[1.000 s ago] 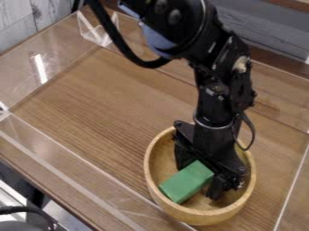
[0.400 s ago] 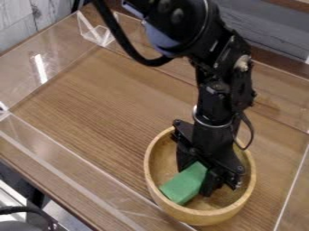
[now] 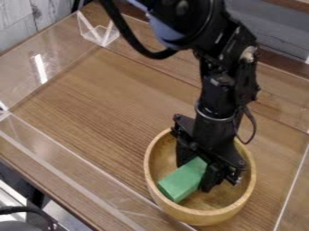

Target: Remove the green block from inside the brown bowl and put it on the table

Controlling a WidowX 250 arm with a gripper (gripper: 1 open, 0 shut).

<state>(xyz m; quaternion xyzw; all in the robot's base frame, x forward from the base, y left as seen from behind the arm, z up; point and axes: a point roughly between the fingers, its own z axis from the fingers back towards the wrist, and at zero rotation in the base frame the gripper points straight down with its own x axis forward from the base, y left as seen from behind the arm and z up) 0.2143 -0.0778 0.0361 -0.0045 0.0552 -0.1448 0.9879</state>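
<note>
**Gripper clamped on the green block inside the bowl**

Gripper (image 3: 203,173) points straight down into the brown bowl (image 3: 163,198), its black jaws closed on the upper end of the green block (image 3: 182,181). Nothing shows whether the block's lower end rests on the bowl's floor or hangs just clear of it.

By size, the table (image 3: 97,99) comes first: a brown wood-grain top filling most of the view, with low clear acrylic walls (image 3: 49,45) along its edges. Next is the black robot arm (image 3: 218,63), entering from about 12 o'clock and dropping down toward the bowl. The brown bowl sits at roughly 5 o'clock in the picture, close to the near right edge of the table; it is round, shallow and light-coloured, with a thick rim. Smallest is the green block, a bright green bar lying tilted inside the bowl, its free end reaching toward 7 o'clock from the gripper and sitting near the bowl's inner wall.
</note>
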